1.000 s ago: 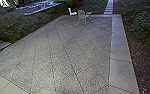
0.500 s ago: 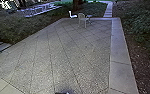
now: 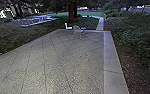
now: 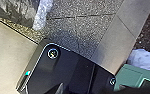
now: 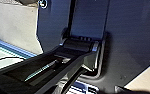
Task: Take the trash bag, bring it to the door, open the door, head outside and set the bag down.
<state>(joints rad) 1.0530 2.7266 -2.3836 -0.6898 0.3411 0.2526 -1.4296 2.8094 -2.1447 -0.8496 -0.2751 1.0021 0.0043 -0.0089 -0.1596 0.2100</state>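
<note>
Trash bag is showing outside by the patio, maybe just set-down's remaining, can't tell if either gripper's clamping.

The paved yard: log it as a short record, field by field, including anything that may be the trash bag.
ground: speckled paving with a smooth pale border
seating: white chair and pale chair, towards the far edge
beyond: tree trunk, narrow path
sides: low greenery left and right
possible trash bag: pale crinkled shape, left wrist view; held or not, unclear
</note>
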